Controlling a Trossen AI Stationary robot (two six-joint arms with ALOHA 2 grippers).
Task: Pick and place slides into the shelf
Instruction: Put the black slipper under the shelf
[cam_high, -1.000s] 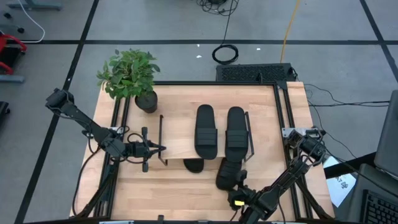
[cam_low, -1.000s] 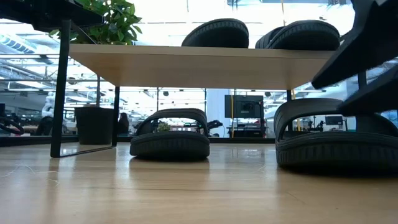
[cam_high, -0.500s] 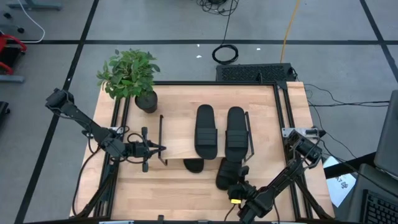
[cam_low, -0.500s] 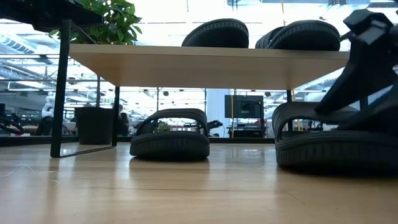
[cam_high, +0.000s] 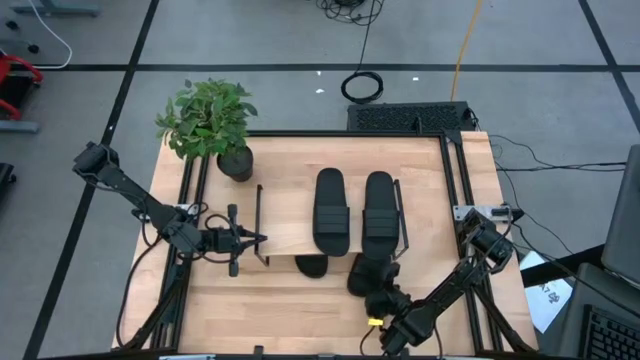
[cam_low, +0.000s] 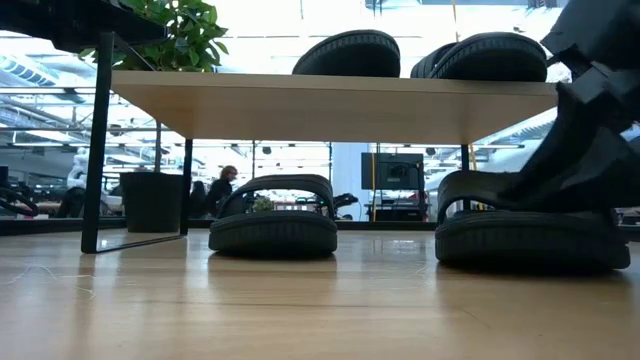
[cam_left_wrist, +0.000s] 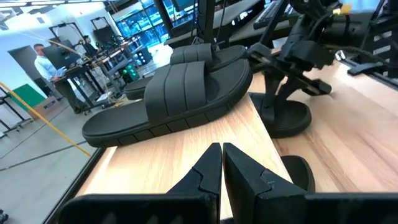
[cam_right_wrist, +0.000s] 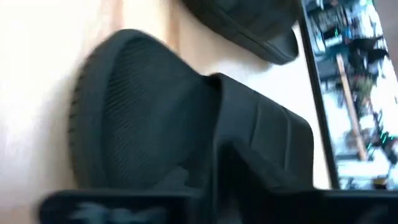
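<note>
Two black slides (cam_high: 331, 210) (cam_high: 379, 210) lie side by side on the shelf's (cam_high: 285, 225) wooden board. A third slide (cam_high: 312, 266) pokes out from under the board's near edge, its sole on the table (cam_low: 272, 225). A fourth slide (cam_high: 362, 272) rests on the table just near of the shelf's right end, with my right gripper (cam_high: 379, 291) closing on it. My left gripper (cam_high: 256, 239) is shut and hovers at the shelf's left end, its fingers (cam_left_wrist: 211, 165) over the board. My right gripper is closing on the fourth slide's wide strap (cam_right_wrist: 267, 140) between two fingers (cam_low: 590, 150). It comes slanting down from the table's near right. Its own fingers hide how far the strap reaches in. The slide stays flat, sole (cam_low: 530, 240) on the table.
A potted plant (cam_high: 210, 125) stands at the table's far left corner. Black frame rails (cam_high: 455, 180) run along the table's sides. People (cam_left_wrist: 43, 59) show in the room beyond. Bare tabletop lies along the near left (cam_high: 260, 305).
My right gripper has dropped and moved toward the far edge onto the fourth slide, and its fingers are closing on the strap. The slide has been nudged a little along the table.
</note>
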